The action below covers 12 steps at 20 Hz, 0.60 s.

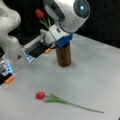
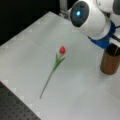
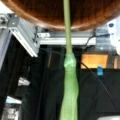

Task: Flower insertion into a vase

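A red flower [image 1: 62,100] lies flat on the near part of the bench [image 1: 100,75]. Farther back stands the brown vase [image 1: 64,55], with the arm hiding its top. A second flower's stem [image 3: 67,30] reaches into it. The fingers are hidden, so I cannot tell their state.

— What lies on the bench [image 2: 30,45]?

— A flower [image 2: 55,66] with a red head, flat on the pale top, its stem running down toward the view's bottom left.

— And the vase [image 2: 110,61]?

— Brown, upright, at the view's right, well apart from the flower. The white arm [image 2: 92,18], with a blue collar, hangs over its mouth.

— The gripper?

— Not visible; the arm's body hides it.
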{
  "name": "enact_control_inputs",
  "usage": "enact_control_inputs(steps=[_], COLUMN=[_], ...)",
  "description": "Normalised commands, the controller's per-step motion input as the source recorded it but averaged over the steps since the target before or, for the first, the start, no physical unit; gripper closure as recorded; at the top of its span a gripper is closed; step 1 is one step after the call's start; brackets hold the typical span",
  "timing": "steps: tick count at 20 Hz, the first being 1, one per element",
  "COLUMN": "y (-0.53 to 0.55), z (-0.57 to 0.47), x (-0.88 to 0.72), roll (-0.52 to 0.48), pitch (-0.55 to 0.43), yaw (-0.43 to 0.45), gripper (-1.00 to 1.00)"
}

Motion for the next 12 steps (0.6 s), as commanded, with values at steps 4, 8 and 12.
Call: enact_control_inputs(steps=[4, 8, 12], y=[-0.34, -0.34, -0.39], z=[0.32, 0.06, -0.11], x=[0.03, -0.18, -0.23], roll=[-0.394, -0.368, -0.172], pitch=[-0.535, -0.701, -0.784], yaw=[0.002, 0.022, 0.087], gripper=[-1.0, -1.0, -1.0])
